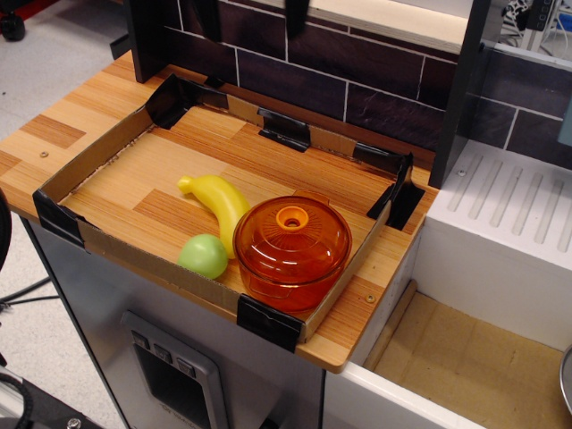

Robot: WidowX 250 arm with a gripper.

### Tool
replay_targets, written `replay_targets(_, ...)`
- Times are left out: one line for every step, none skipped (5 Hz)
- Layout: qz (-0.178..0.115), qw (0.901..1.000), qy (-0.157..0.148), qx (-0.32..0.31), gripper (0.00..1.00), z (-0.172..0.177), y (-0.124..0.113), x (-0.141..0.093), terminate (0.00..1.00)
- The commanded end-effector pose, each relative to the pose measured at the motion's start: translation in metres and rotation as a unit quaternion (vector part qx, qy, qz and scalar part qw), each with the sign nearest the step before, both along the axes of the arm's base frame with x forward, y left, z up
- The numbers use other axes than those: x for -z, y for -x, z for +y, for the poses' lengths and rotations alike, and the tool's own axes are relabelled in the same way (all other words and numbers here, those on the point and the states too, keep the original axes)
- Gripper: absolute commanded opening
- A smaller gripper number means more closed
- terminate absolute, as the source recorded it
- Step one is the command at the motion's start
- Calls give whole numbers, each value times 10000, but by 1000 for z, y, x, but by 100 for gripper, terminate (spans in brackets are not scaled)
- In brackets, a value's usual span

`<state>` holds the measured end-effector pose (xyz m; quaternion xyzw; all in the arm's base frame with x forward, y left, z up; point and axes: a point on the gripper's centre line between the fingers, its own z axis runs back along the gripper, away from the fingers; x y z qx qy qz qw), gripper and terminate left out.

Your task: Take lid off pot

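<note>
The translucent orange pot [288, 284] stands in the front right corner of the cardboard-walled tray [107, 152]. The domed orange lid [308, 243] sits on it, with its ring knob [292, 217] at the centre. Two dark fingertips [210, 18] of my gripper [253, 14] poke in at the top edge of the view, far behind and above the pot. They stand wide apart with nothing between them. The rest of the arm is out of view.
A yellow banana [219, 201] lies just left of the pot, touching it. A green ball [204, 256] sits by the tray's front wall. A dark brick back wall [357, 63] rises behind. A white sink unit [509, 223] stands to the right.
</note>
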<state>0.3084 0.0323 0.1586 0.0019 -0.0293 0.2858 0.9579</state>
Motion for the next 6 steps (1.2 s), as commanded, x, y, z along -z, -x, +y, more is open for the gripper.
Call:
replay_targets(-306,9986,-226,379,100,-24,34,11,0)
replay_targets(-301,9979,-319,471,100,-24,39,29,0)
replay_targets(-288,9973,-397,553,100,-27,44,42,0)
replay_targets(-297,9967,-519,548,100,-27,44,53,0)
replay_targets(-201,9964,-550,619,100,-32,46,65,0)
replay_targets(-191,9958,-606,663,100,-37,47,74,0)
